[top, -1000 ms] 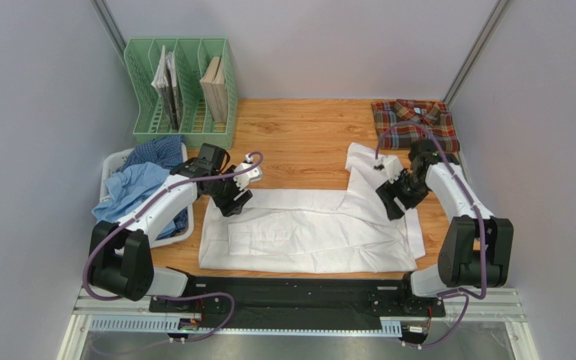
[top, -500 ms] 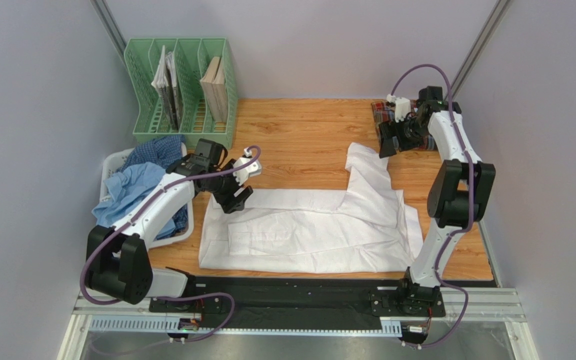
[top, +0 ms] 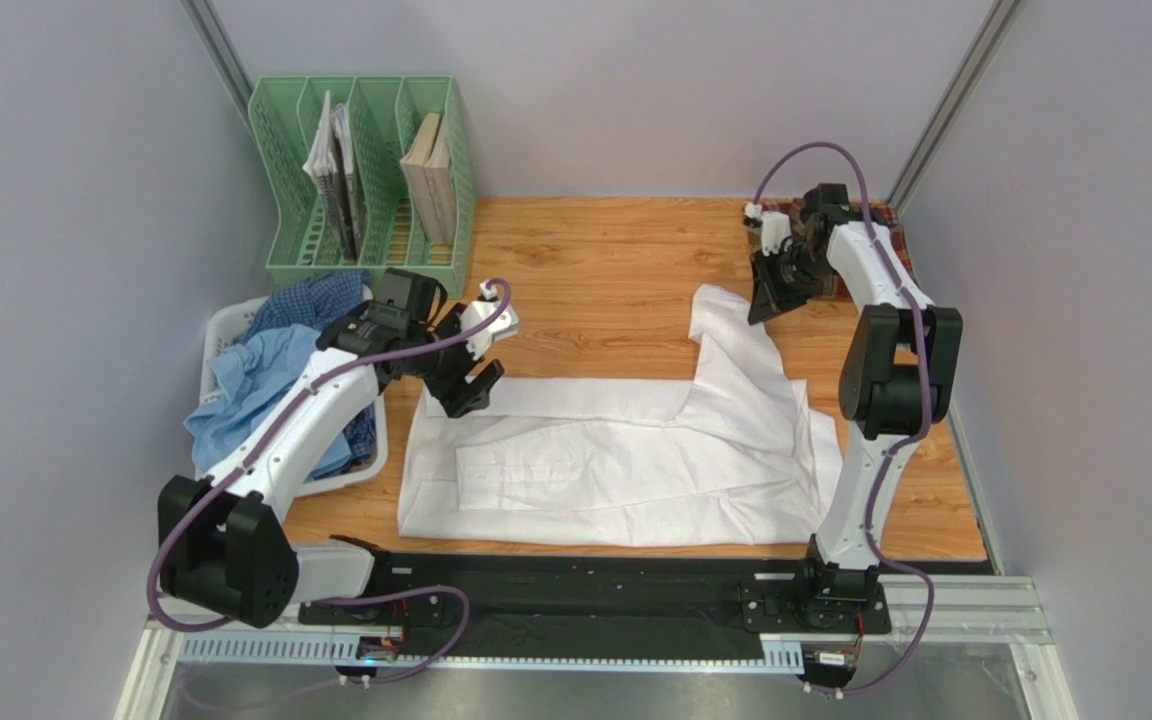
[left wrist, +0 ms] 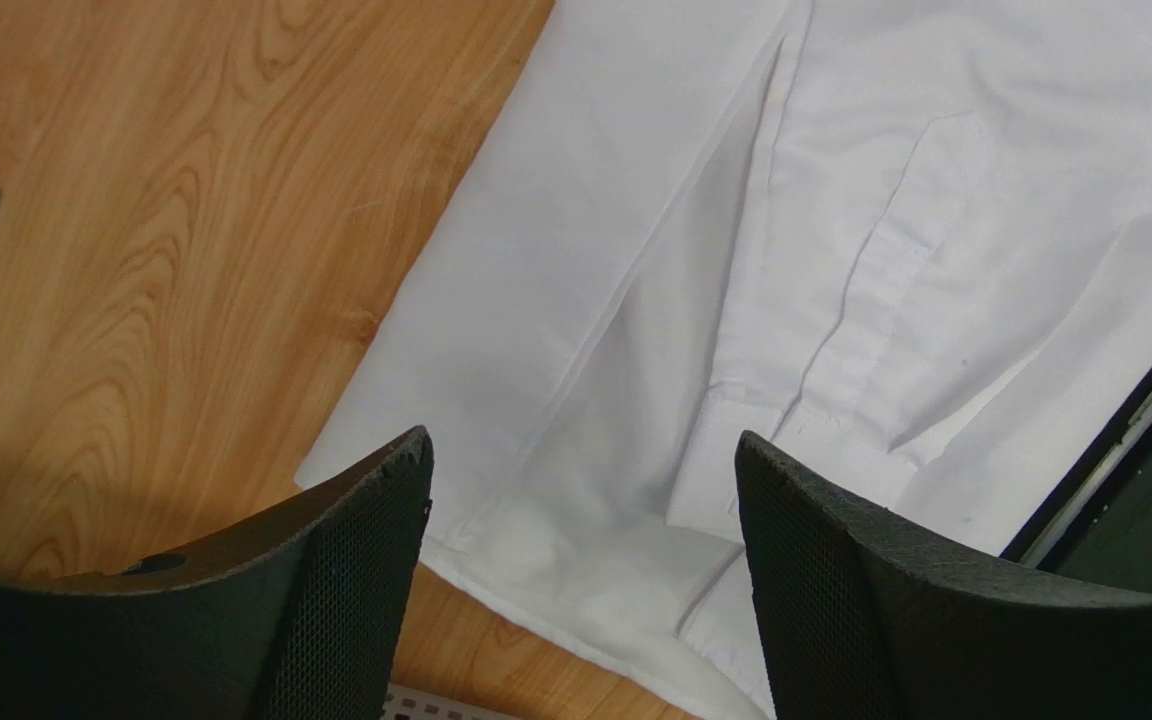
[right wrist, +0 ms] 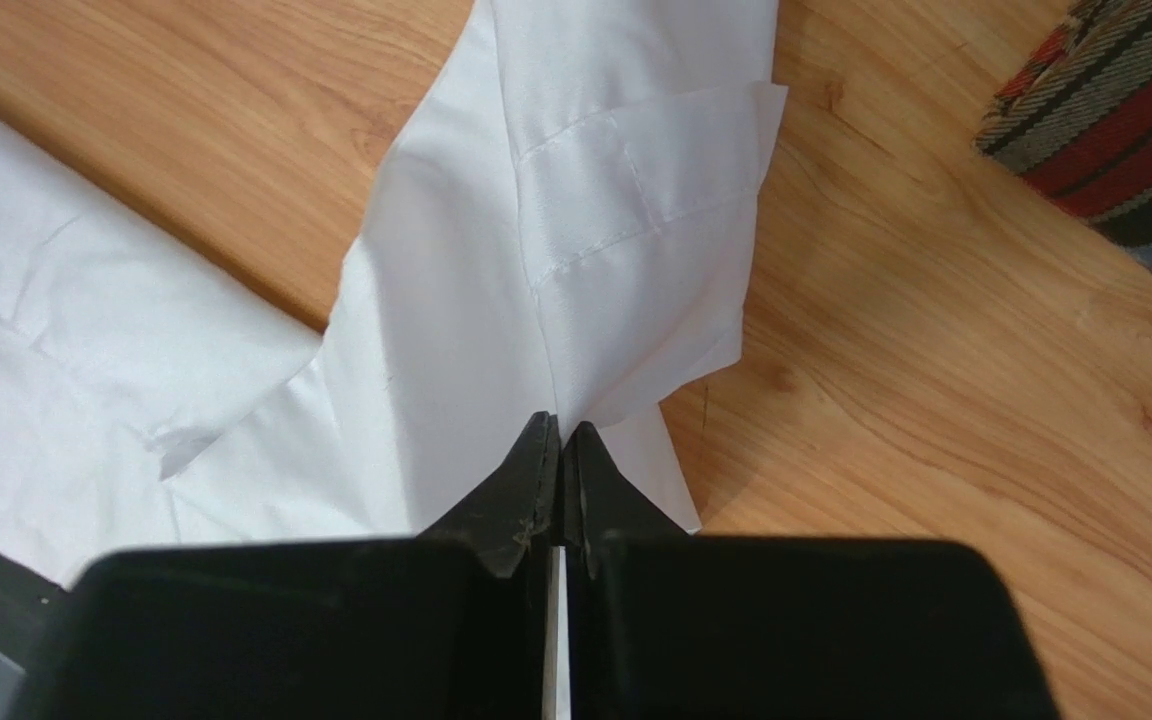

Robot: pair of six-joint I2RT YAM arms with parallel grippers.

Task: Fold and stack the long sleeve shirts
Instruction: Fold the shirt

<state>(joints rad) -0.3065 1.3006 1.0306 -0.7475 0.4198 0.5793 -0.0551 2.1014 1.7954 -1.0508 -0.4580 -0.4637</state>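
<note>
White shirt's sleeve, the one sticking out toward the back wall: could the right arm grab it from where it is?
It already has. The right gripper has the edge of the white shirt's sleeve pinched between its fingertips. It is shut on the cloth, so it doesn't have to open first.

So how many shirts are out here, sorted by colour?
White shirt: 1
Plaid shirt: 1
Light blue shirt: 1, in the basket
Dark blue checked shirt: 1, in the basket
Total: 4 that show; the heap in the basket may hide more.
</note>
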